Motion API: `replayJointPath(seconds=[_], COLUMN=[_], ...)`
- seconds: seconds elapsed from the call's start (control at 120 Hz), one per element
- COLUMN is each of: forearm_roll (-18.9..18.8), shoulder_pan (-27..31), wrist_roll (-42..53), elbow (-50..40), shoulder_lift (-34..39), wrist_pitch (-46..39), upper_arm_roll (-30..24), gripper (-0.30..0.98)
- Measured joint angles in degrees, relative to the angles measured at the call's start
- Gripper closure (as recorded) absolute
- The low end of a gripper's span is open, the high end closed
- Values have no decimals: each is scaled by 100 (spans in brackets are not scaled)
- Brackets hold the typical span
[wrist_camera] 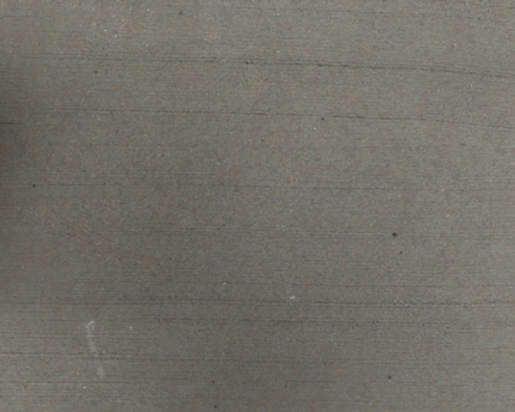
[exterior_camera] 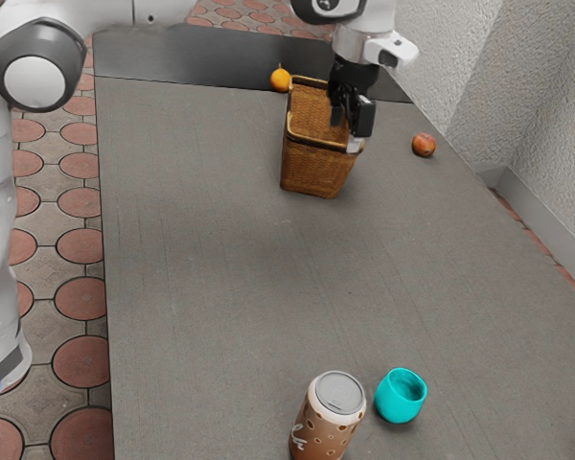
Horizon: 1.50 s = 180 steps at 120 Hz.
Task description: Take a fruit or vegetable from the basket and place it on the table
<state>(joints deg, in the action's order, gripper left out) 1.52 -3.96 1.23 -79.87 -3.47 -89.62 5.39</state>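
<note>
The black two-finger tool point(exterior_camera: 351, 119) hangs open at the brown wicker basket point(exterior_camera: 316, 171); descending onto its rim could tip it; a round orange fruit point(exterior_camera: 280, 80) and round reddish fruit point(exterior_camera: 424, 145) lie outside, far on the grey counter point(exterior_camera: 211, 278).

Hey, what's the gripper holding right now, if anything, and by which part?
That can't be told: in the exterior view the gripper overlaps the basket's rim, but whether it grips that isn't clear.
</note>
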Motion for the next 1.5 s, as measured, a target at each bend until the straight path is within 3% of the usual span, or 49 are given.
replayJointPath(seconds=[0.217, 0.4, 0.55, 0.933, 1.133, 1.5], forearm_roll=[56, 58, 64, 169, 260, 440], shoulder_pan=[77, 209, 708, 875, 1321, 1951], wrist_roll=[119, 485, 1161, 3273, 4230, 5359], elbow=[92, 296, 709, 1236, 1698, 1938], shoulder_lift=[-19, -174, -890, -1588, -1951, -2511], wrist_pitch=[-4, 16, -246, -1037, -1217, -1243], upper_arm_roll=[119, 969, 1369, 1351, 793, 746], gripper=[0, 0, 0, 0, 0, 0])
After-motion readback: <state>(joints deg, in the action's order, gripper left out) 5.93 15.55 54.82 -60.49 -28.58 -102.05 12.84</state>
